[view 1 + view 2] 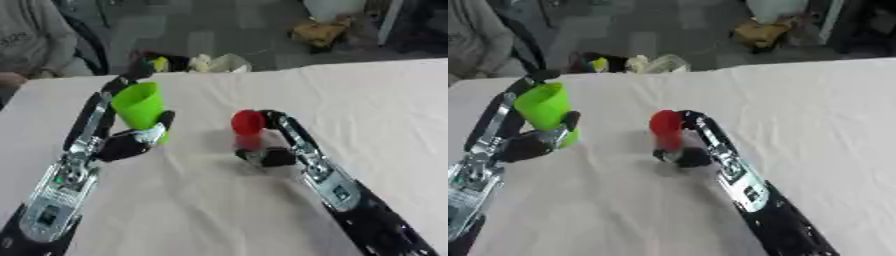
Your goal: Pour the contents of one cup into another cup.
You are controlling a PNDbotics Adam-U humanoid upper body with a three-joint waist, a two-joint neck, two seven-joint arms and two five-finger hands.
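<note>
The green cup [140, 106] is in the left hand [131, 140], near the left edge of the table [367, 100]. The fingers [164, 122] curl round the cup's lower part, and the cup stands almost straight up, tipped a little, with its open top above the hand. The red cup [248, 126] is near the middle of the table, well apart from the green one. The right hand [271, 155] holds it, with the fingers wrapped round its bottom half. The red cup's top leans a bit toward the green cup.
</note>
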